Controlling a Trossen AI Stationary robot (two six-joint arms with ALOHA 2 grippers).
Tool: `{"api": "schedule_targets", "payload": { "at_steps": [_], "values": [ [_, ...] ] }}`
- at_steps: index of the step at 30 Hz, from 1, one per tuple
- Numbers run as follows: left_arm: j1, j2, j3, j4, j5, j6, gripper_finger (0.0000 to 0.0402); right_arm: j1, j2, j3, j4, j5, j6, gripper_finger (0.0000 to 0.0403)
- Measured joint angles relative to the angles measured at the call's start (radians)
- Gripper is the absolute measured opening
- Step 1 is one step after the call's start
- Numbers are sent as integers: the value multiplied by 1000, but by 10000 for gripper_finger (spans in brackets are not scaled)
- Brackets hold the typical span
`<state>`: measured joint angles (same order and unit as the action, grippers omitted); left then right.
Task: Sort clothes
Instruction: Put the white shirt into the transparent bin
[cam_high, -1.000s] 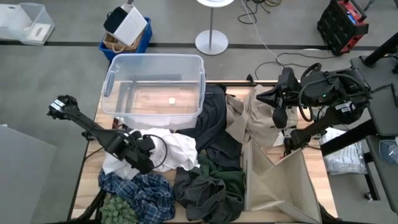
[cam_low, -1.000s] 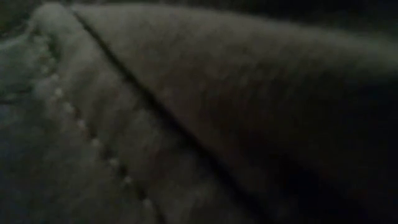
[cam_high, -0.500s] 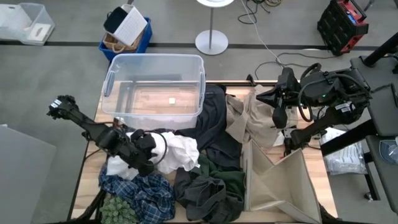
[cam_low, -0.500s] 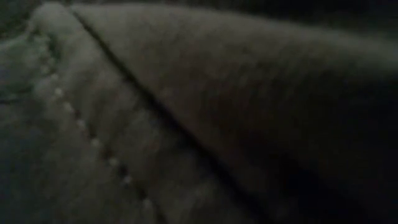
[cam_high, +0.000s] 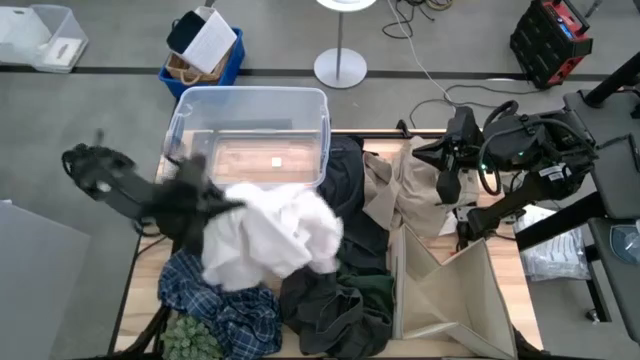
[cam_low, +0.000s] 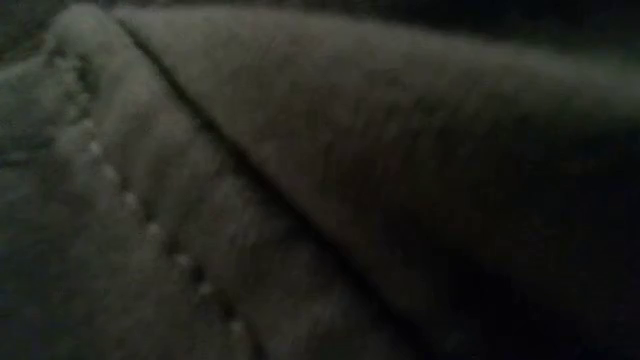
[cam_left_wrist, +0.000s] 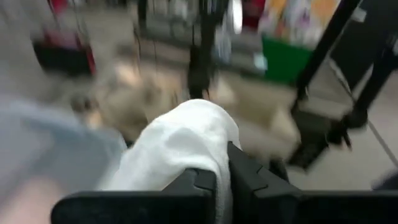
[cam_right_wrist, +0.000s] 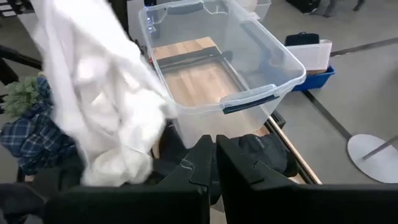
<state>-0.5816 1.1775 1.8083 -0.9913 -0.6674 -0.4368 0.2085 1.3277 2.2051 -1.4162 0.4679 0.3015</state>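
Note:
My left gripper (cam_high: 196, 197) is shut on a white garment (cam_high: 272, 236), raised above the clothes pile at the table's left, just in front of the clear plastic bin (cam_high: 250, 135). The garment also shows in the right wrist view (cam_right_wrist: 99, 93). Under it lie a blue-and-white plaid garment (cam_high: 225, 300), dark grey (cam_high: 325, 312), dark green (cam_high: 376, 290), black (cam_high: 345, 200) and beige (cam_high: 400, 190) ones. My right gripper (cam_high: 447, 190) waits shut at the table's right, above the beige cloth. Cloth lying against the lens fills the low view (cam_low: 300, 200). My left gripper pinches a bunched fold of the white garment (cam_left_wrist: 219, 163) between its two fingers (cam_left_wrist: 249, 183); how many layers, I cannot tell. The garment is lifted and hangs below and to the right of the gripper, slack and spread. Whether its lower end (cam_high: 235, 275) touches the pile cannot be told.
A beige open box (cam_high: 450, 290) stands at the near right of the table. A small green plant (cam_high: 190, 335) sits at the near left corner. A blue crate (cam_high: 205, 60) and a lamp base (cam_high: 340, 68) stand on the floor beyond the table.
My left gripper has gone up and toward the table's far left, toward the clear bin, quickly enough to blur. It keeps hold of the white garment, which has come up off the pile and spread out below the gripper.

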Motion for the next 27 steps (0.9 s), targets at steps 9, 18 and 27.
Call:
{"api": "schedule_targets", "payload": {
  "at_steps": [9,18,27],
  "values": [
    [16,161,463,416,-198,890,0,0,0,0,0,62,-16,13],
    [239,172,470,894,-59,1488,0,0,-3,0,0,143,-38,13],
    [794,242,548,918,186,1398,0,0,-15,0,-1,211,-67,13]
  ]
}}
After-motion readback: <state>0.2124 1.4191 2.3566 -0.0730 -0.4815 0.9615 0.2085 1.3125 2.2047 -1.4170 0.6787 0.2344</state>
